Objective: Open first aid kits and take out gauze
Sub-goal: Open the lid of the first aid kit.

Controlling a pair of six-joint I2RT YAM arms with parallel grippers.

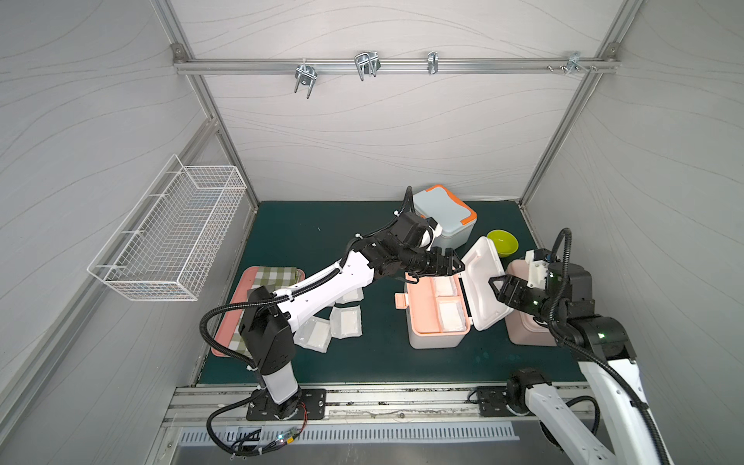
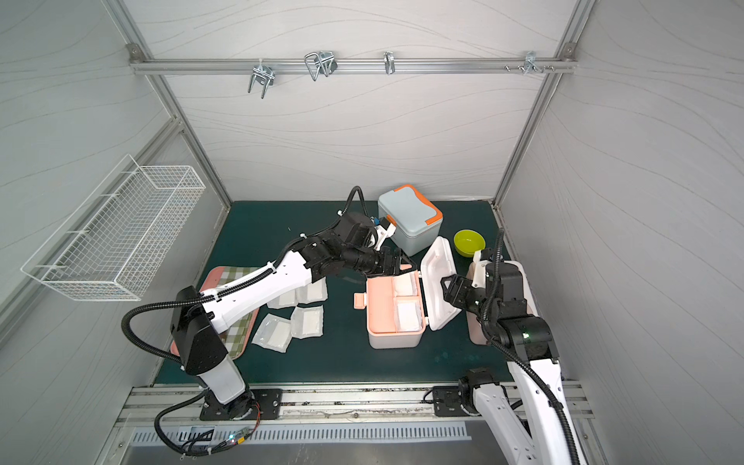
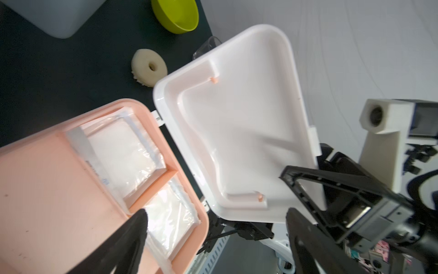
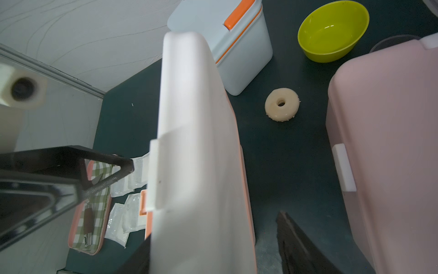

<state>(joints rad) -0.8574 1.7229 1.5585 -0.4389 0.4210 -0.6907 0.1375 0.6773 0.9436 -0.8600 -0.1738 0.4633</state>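
white kit (image 1: 435, 338) sits mid-mat (image 1: 362, 241), open; its lid (image 1: 483, 277) stands up on the hinge side, leaning toward my right arm

peach insert (image 1: 420, 306) inside. I count two gauze pouches in it, lying flat: one in the far compartment (image 1: 445, 288), one in the near compartment (image 1: 451, 315)

left gripper (image 1: 438, 270) hovers over the far end of that kit, claw released and spread wide, nothing in it. In the left wrist view one finger (image 3: 132, 232) overlaps the corner of the near pouch; can't tell if it touches

right gripper (image 4: 206, 189) straddles the lid's free edge by the clasp tab, one finger on each side. The right wrist view shows a gap at the right-hand face only, so I read it as released, not pinching the lid

four more gauze pouches (image 2: 308, 320) lie on the mat between the white kit and the pink tray (image 1: 225, 334), in a loose cluster partly under my left arm

blue kit (image 1: 443, 215) at the back, shut. pink kit (image 4: 384, 142) on the right under my right arm, shut, clasp down

green bowl (image 1: 502, 241) and cream ring (image 4: 282, 104) sit on the mat between those two
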